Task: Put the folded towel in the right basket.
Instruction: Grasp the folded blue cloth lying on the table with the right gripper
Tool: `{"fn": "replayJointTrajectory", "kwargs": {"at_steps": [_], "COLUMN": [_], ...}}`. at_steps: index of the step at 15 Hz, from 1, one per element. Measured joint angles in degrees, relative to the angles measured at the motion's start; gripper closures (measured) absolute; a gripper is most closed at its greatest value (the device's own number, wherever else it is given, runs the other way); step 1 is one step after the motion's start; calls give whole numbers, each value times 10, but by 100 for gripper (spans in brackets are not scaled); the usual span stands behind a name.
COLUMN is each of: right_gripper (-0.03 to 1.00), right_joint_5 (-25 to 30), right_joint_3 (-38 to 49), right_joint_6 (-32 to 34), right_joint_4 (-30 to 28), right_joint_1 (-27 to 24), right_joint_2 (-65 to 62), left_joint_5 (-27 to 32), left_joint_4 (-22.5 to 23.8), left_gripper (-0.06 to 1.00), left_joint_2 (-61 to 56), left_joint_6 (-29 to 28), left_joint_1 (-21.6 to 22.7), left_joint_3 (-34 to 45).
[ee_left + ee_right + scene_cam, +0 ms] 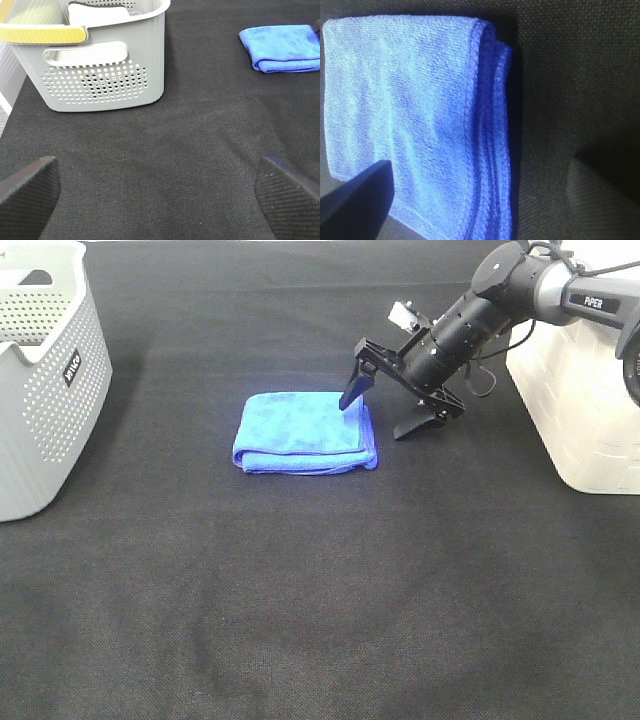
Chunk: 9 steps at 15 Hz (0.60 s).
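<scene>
While lying flat on the black cloth [300, 590], between the baskets: folded blue towel [305, 430], long axis running from left basket [50, 390] side toward right basket [575, 410] side, stacked hemmed edges turned toward the latter. At that same towel edge, right gripper [385, 408], jaws spread wide, one finger over a towel corner, other just beyond it. Well apart from towel, left gripper [160, 200], jaws likewise wide apart.

Fluffy cloth towel [305, 432] (matt)
</scene>
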Motion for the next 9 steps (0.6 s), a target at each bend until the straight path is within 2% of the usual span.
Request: {"fn": "replayJointTrajectory", "kwargs": {"at_steps": [5,9], "right_gripper": [6,10], "right_joint_5": [-2,-43], "right_joint_3": [-7,-11], "right_joint_6": [1,1], "right_joint_4": [12,64], "right_joint_1": [14,76], "right_joint_2": [11,28], "left_joint_5": [0,0], "left_joint_4": [0,0], "left_gripper": [-5,-5], "left_joint_2": [0,0], "left_joint_6": [0,0], "left_joint_1": [0,0], "left_joint_3": [0,0]}}
